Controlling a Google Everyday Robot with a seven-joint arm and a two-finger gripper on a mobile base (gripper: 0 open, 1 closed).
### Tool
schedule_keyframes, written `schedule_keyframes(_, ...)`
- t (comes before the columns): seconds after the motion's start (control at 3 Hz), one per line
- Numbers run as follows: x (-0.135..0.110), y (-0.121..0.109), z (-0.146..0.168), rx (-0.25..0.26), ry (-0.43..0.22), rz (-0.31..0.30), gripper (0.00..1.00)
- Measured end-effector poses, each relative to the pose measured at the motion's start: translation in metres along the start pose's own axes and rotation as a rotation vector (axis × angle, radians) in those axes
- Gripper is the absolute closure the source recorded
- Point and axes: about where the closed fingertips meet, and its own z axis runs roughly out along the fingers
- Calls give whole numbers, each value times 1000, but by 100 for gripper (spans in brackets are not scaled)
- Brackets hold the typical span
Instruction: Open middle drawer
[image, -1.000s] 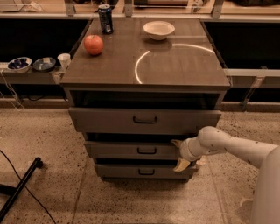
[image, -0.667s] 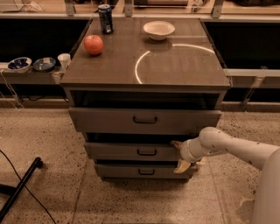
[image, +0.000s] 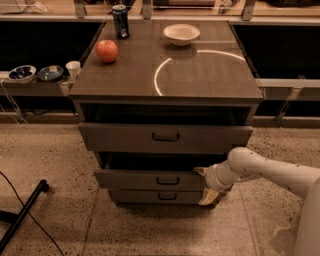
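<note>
The middle drawer (image: 150, 179) sat second of three in the cabinet, below the front edge of the table top (image: 210, 80). Its shallow grey front ran left to right, parallel to that edge. A dark gap showed above the front, so it looked partly pulled out already, though less far than the deeper top drawer (image: 125, 137) above it. The bottom drawer (image: 135, 196) lay nearly flush beneath.

The gripper (image: 204, 184) was at the right end of the middle drawer's front, roughly under the table's front right corner, with the pale arm (image: 260, 170) reaching in from the right. The drawer's small dark handle (image: 168, 180) lay to the gripper's left, at the centre of the front and apart from it. The gripper was part open, not clenched on the end of the front.

Any further opening would run straight out from the front edge, across the drawer's long axis. With the gripper at one end and not at the handle, the pull was off-centre, and I judged the drawer could skew in its runners.

On top, an apple (image: 107, 51) and a can (image: 120, 21) stood toward the back left corner, and a bowl (image: 181, 34) near the back edge.
</note>
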Motion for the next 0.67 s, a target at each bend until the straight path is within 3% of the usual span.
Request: schedule_keyframes(0.67,-7,34,-7,-62,-2,-11,26)
